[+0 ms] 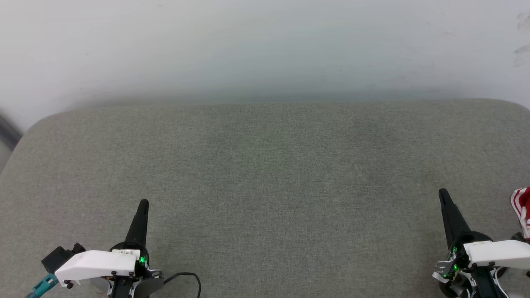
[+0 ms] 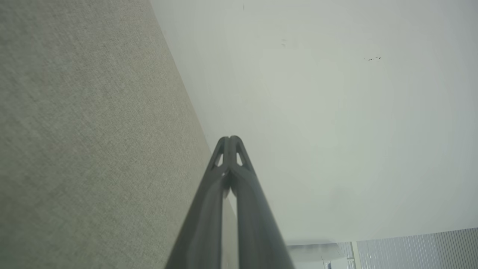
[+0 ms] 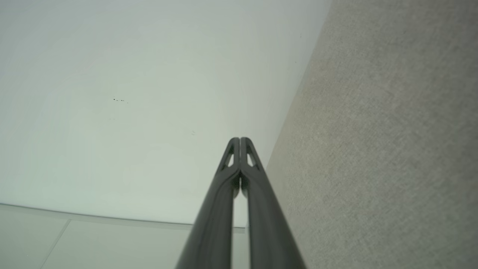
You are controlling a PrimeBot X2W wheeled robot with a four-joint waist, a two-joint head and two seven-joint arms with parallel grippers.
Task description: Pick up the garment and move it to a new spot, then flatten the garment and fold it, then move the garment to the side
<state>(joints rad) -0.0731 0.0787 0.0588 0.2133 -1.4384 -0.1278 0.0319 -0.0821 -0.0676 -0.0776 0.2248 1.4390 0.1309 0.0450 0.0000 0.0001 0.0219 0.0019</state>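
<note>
1. 2 hands, both pinched fully shut with nothing between their fingers: the left hand point(image 1: 143, 203) at the near left and the right hand point(image 1: 443, 193) at the near right. Each points toward the wall point(image 1: 265, 49).
2. Both are over the grey fabric bench point(image 1: 265, 165), well apart from each other.
3. The garment point(image 1: 522, 209), seen as a bit of red-and-white striped cloth, lies on the bench at the right edge of the head view. It is near the right hand, clear of its fingers.

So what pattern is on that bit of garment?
Red-and-white stripes on the garment, best in the head view.
</note>
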